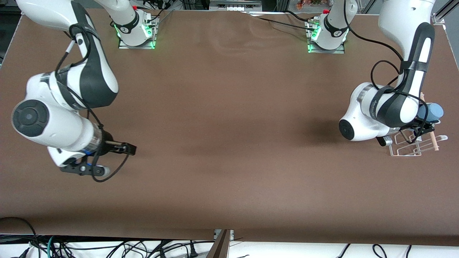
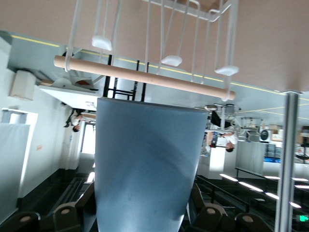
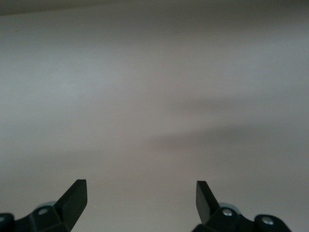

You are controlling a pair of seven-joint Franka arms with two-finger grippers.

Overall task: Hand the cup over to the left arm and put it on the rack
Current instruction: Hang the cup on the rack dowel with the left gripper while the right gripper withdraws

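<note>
Brown table (image 1: 229, 143) (evenly lit), tangled black cables (image 1: 107, 247) below its edge

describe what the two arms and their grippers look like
Both are glossy white arms with dark-grey joint caps and looping black cables. The right arm has a shiny silver wrist band ahead of its black right gripper. The left arm has a white boxy wrist; its black left gripper is mostly hidden.

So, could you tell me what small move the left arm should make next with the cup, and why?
Probably ease the cup down onto the rack before releasing. The left end effector is shut on the cup and holds it over the rack's wooden rod; the cup isn't visibly seated yet. The right end effector waits open, empty.
</note>
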